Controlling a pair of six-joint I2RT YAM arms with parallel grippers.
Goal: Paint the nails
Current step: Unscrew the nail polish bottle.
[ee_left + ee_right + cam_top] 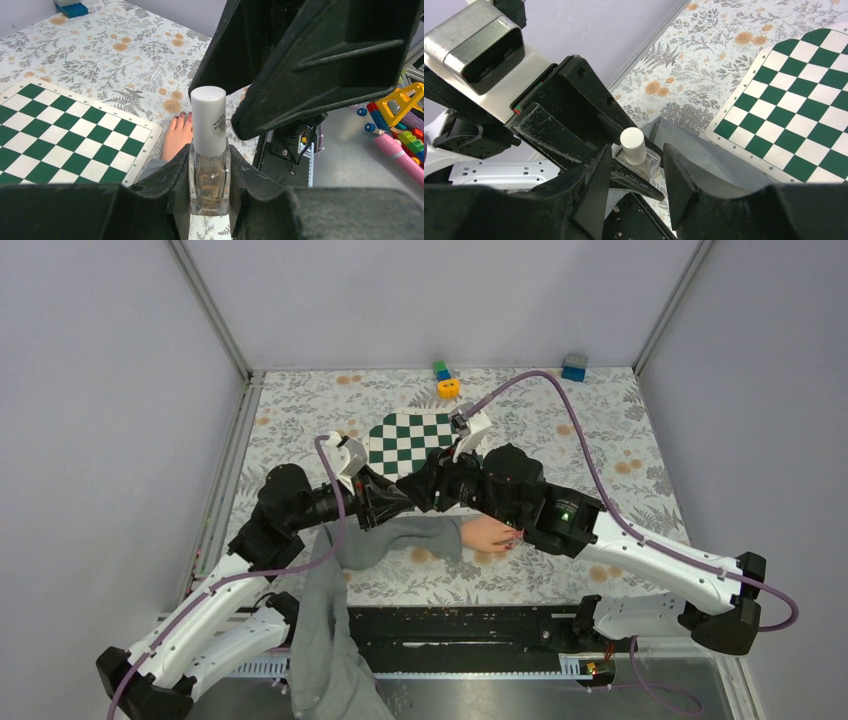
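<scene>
The dark red nails (183,115) tip a pale hand (177,137) lying on the floral table (100,60) just beside the checkered mat (65,135), with the right arm (560,515) crossing above them. Nearer, the left gripper (210,172) clamps a clear polish bottle (210,187) upright. The right gripper (638,152) stands spread astride its white cap (633,144).

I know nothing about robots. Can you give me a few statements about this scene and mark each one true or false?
1. The left gripper grips a nail polish bottle. True.
2. The bottle's white cap is off. False: it sits on the bottle.
3. The right gripper is clamped shut on the cap. False: its fingers stand open.
4. The nails on the pale hand look dark red. True.
5. The checkered mat is black and white. False: it is green and white.
</scene>
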